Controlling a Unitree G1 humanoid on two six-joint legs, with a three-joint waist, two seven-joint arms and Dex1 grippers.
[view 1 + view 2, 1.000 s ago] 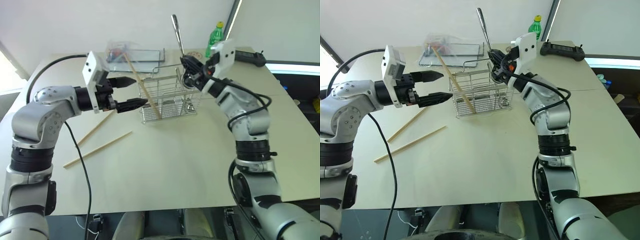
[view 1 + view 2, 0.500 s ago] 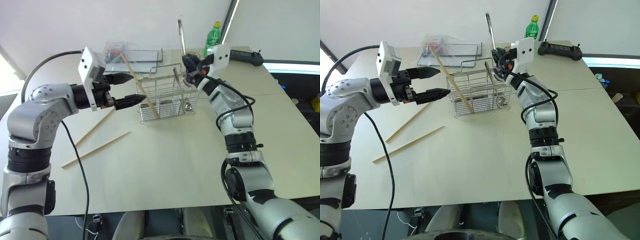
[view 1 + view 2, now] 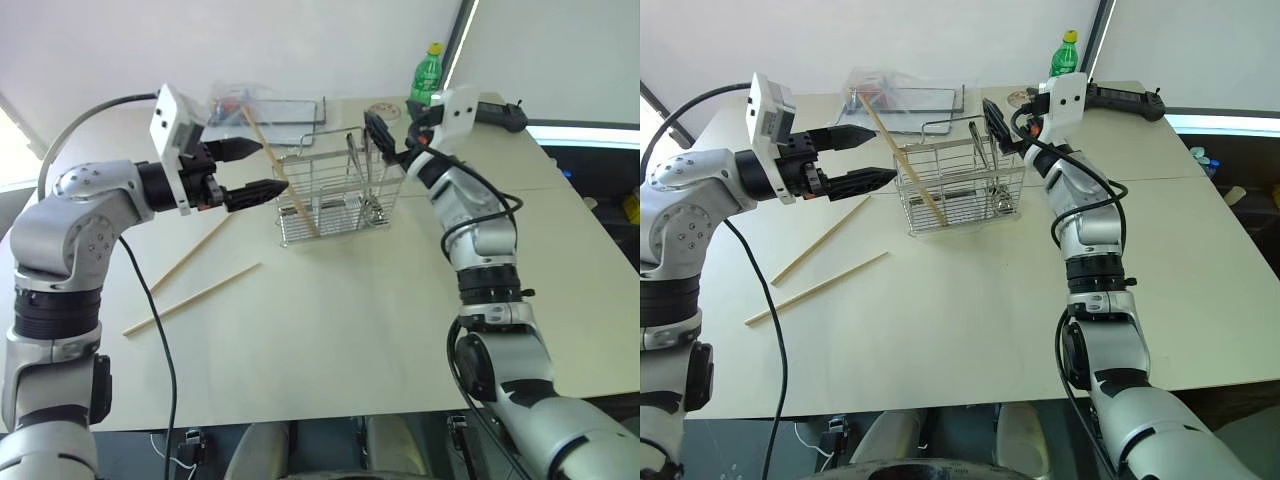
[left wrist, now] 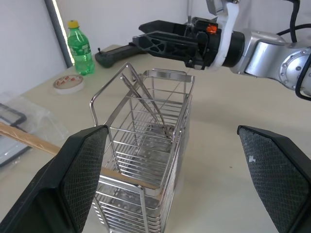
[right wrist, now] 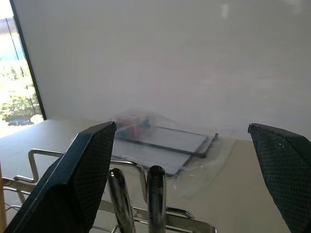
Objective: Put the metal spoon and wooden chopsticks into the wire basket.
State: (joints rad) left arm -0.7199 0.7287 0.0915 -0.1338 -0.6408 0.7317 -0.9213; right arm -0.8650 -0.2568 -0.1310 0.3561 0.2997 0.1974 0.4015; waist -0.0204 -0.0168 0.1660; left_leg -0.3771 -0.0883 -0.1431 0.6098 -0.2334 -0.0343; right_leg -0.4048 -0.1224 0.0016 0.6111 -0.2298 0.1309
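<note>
Eye views: two wooden chopsticks (image 3: 195,283) lie loose on the table (image 3: 340,320), left of the wire basket (image 3: 335,205); another leans inside it. Light, stiff, thin, so best pinched mid-length. Left gripper (image 3: 250,170) gapes wide, empty. Left wrist view: metal spoon (image 4: 154,109) stands in the basket, slippery. Right wrist view: right gripper (image 5: 182,179) spread wide above the handles.

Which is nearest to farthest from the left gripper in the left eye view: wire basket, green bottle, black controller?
From the left gripper:
1. wire basket, just past the fingertips, toward the robot's right.
2. green bottle, beyond the basket at the table's far side.
3. black controller, farther right than the bottle, near the far right edge.
</note>
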